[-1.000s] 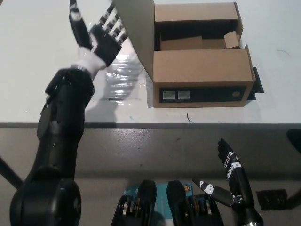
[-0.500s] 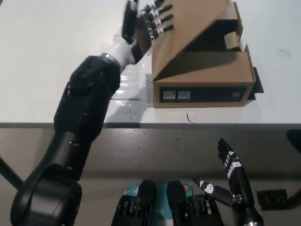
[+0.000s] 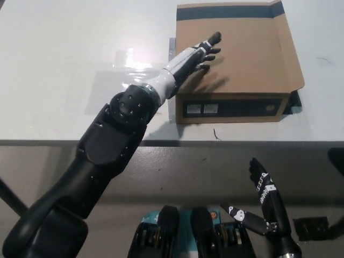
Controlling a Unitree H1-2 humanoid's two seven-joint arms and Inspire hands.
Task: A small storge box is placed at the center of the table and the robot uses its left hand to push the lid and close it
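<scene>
White left hand (image 3: 196, 55), fingers spread flat, presses the brown cardboard lid (image 3: 236, 51) down on the small storage box (image 3: 232, 106) upper centre on the white bench (image 3: 64, 70); closing appears essentially complete; black right hand (image 3: 266, 207) idles open, lower right.

table (image 3: 64, 64): white top, fills upper picture, front edge running straight across | patch of clear shiny film (image 3: 129, 67) on the top, catching glare | floor (image 3: 177, 172): grey, below the table edge | light: bright, even, soft shadows
</scene>
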